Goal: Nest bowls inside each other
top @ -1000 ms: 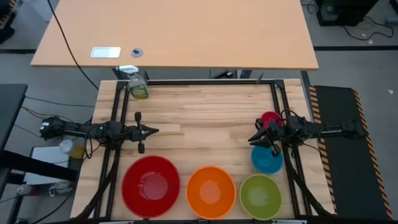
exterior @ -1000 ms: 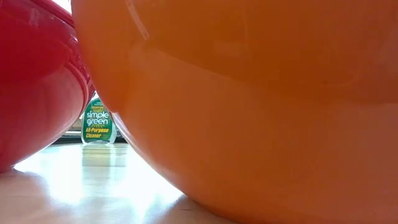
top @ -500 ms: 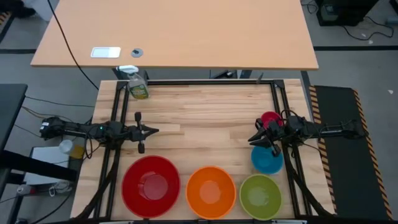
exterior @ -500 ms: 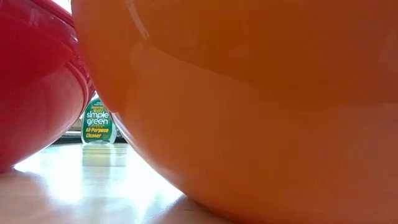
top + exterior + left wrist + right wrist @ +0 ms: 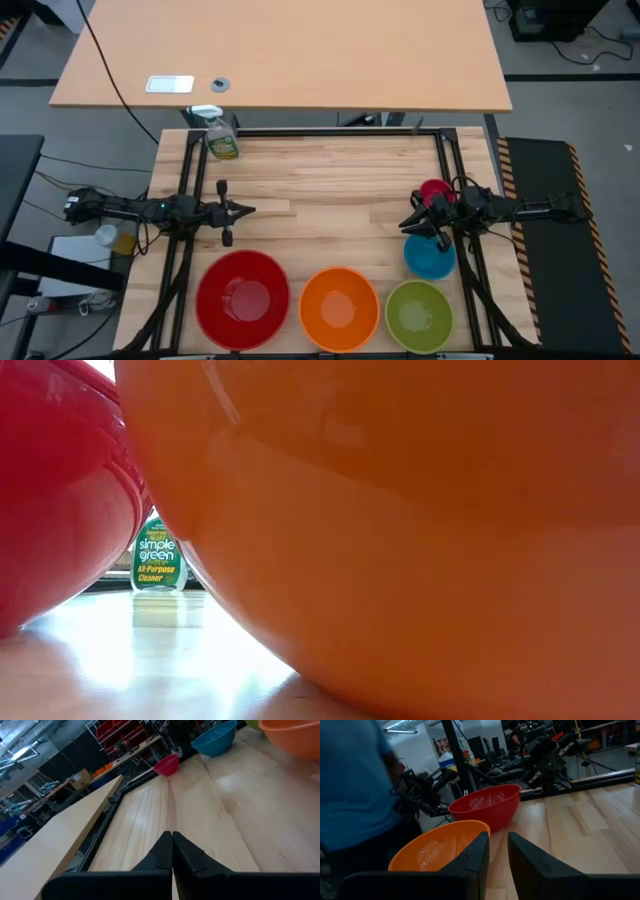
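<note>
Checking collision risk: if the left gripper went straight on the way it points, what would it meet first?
The shut left gripper faces bare table. First in its line is probably the magenta bowl at the far side, though its height there is unclear.

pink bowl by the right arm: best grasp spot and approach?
Probably the rim. The pink bowl sits upright, mouth up, with a thin flared lip, so pinch one wall from above, one finger inside and one outside. Take the side facing table centre: the blue bowl is nearby and the right tool hangs between them, narrowly open and empty.
</note>
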Controlling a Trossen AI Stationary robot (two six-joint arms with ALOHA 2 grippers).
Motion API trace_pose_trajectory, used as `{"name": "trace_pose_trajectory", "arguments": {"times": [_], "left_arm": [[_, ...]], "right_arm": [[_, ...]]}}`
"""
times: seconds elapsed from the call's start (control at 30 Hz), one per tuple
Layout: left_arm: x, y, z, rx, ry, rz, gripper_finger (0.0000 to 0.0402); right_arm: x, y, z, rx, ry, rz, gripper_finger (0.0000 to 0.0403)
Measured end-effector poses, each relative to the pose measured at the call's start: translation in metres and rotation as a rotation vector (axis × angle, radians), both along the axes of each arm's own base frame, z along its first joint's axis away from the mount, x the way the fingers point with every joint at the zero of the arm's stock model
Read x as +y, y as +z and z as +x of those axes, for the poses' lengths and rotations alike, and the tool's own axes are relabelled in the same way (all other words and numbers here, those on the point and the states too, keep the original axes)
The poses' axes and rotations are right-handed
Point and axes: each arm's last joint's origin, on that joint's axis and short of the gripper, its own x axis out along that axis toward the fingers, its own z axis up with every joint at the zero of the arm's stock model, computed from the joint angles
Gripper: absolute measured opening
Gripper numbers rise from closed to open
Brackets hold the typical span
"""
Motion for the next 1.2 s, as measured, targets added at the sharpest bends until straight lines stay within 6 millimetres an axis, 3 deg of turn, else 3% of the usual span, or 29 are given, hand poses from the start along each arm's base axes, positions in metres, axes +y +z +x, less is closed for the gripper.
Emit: {"name": "trace_pose_trajectory", "arguments": {"times": [0.23,0.43,0.57,0.63,0.8,0.97,1.2], "left_arm": [[0.000,0.003,0.000,-0.030,0.000,-0.011,0.0005],[-0.002,0.020,0.001,-0.293,-0.045,-0.660,0.0005],[-0.002,0.035,-0.002,-0.477,-0.109,-1.036,0.0005],[-0.001,0.042,-0.003,-0.547,-0.149,-1.131,0.0005],[-0.001,0.053,-0.008,-0.663,-0.211,-1.180,0.0005],[0.003,0.056,-0.010,-0.789,-0.139,-1.341,0.0005],[0.007,0.056,-0.011,-0.891,-0.020,-1.395,0.0005]], "right_arm": [[0.000,0.000,0.000,-0.001,0.000,0.000,0.0080],[-0.003,0.015,-0.001,-0.183,-0.119,-0.103,0.0080],[-0.007,0.035,-0.006,-0.379,-0.250,-0.019,0.0080],[-0.009,0.042,-0.010,-0.455,-0.324,0.054,0.0080],[-0.018,0.052,-0.018,-0.571,-0.585,0.302,0.0080],[-0.019,0.055,-0.007,-0.412,-0.594,0.357,0.0080],[-0.012,0.096,0.032,-0.028,-0.374,0.298,0.0080]]}}
